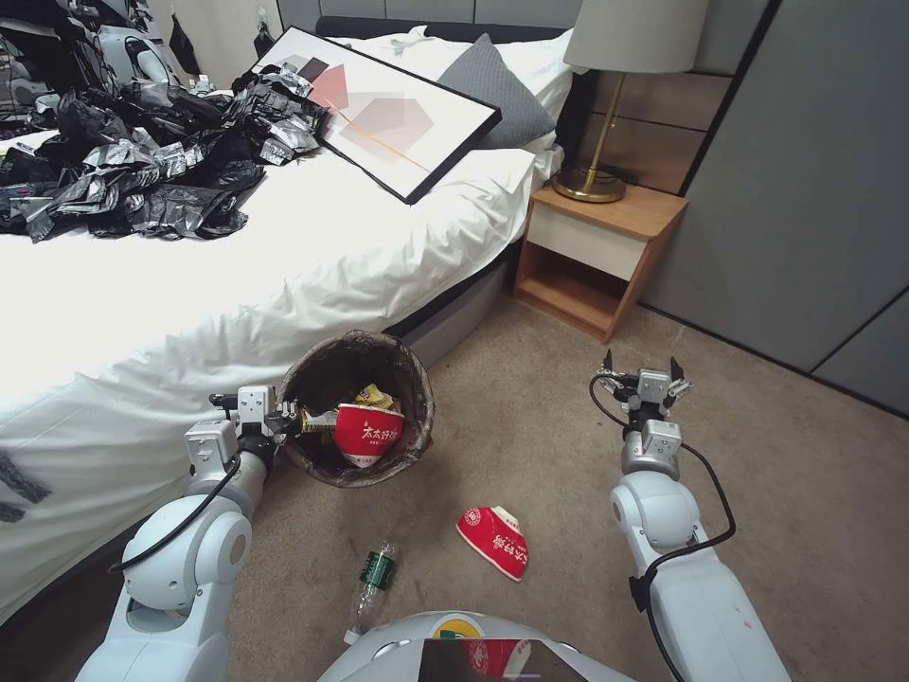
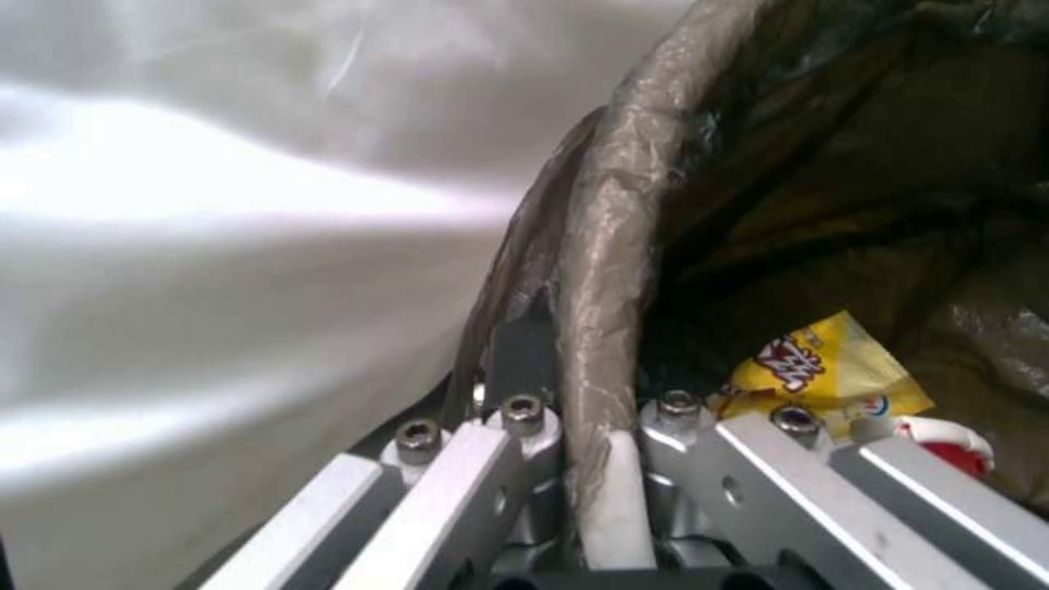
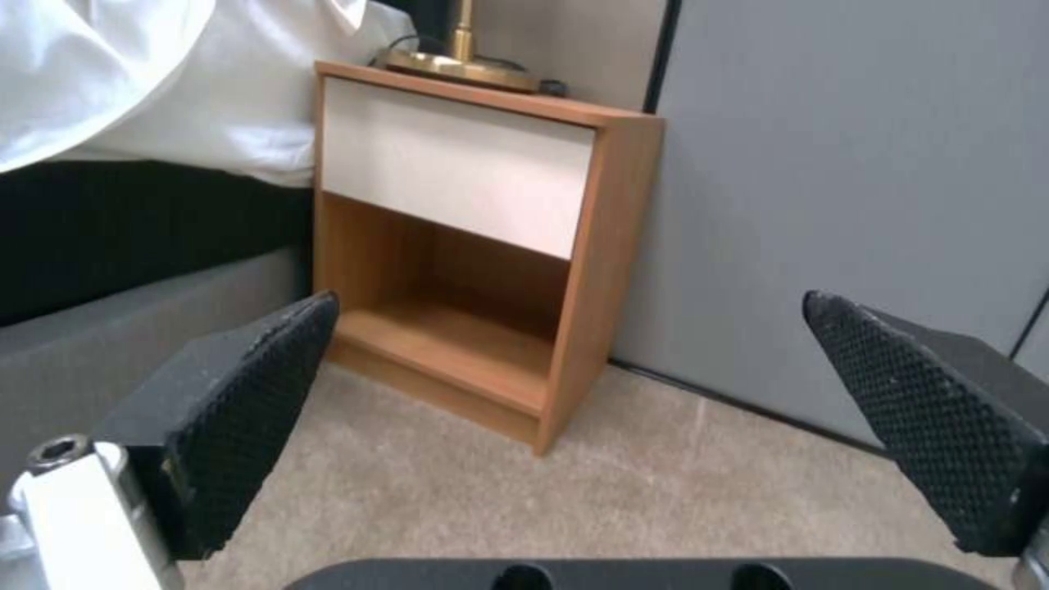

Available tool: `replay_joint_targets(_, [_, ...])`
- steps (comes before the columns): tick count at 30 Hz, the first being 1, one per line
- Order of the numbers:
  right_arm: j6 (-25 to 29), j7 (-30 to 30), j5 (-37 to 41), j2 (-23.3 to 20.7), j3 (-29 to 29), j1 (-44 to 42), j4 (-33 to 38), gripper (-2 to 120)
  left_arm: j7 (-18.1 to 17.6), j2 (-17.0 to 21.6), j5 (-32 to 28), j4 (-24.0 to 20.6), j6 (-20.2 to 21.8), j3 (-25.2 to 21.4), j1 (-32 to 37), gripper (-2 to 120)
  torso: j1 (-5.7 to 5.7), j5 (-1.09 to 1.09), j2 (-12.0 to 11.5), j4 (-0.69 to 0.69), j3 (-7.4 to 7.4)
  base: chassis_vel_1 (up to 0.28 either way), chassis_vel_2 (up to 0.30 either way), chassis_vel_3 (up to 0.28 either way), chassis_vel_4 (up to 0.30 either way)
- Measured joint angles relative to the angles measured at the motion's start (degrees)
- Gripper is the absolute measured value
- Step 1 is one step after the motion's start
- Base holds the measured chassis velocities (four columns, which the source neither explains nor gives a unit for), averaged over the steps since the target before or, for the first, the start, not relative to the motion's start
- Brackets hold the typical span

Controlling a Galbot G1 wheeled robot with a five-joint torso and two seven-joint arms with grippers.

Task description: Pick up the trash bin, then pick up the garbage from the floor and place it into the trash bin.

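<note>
The trash bin (image 1: 327, 374), lined with a dark bag, hangs tilted above the carpet beside the bed, my left gripper (image 1: 286, 417) shut on its near rim. In the left wrist view the bag-covered rim (image 2: 601, 328) runs between the fingers. Inside lie a red noodle bowl (image 1: 367, 433) and a yellow wrapper (image 2: 819, 369). On the floor, garbage remains in view: a crushed red-and-white bowl (image 1: 494, 540) and a clear bottle with a green label (image 1: 371, 583). My right gripper (image 1: 642, 371) is open and empty above bare carpet, right of the bin; its black pads (image 3: 252, 401) stand wide apart.
The bed (image 1: 237, 275) with white sheets stands left, carrying black bags (image 1: 133, 170) and a framed picture (image 1: 379, 109). A wooden nightstand (image 1: 597, 256) with a lamp (image 1: 615, 85) stands ahead; grey wall panels (image 1: 805, 189) close the right. Open carpet lies between the arms.
</note>
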Motion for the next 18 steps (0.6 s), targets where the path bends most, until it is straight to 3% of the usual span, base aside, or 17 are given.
replay_joint_targets(8, [0.1, 0.0, -0.1, 0.2, -0.1, 0.1, -0.2, 100, 0.0, 0.0, -0.1, 0.1, 0.0, 0.1, -0.1, 0, 0.0, 0.0, 0.0, -0.01, 0.0, 0.167, -0.175, -0.17, 0.162])
replay_joint_targets(18, [0.9, -0.1, -0.8, 0.2, -0.2, 0.4, -0.6, 100, -0.1, 0.0, -0.1, 0.2, -0.3, 0.1, 0.0, 0, 0.0, 0.02, 0.0, -0.01, -0.01, 0.278, -0.283, -0.267, 0.272])
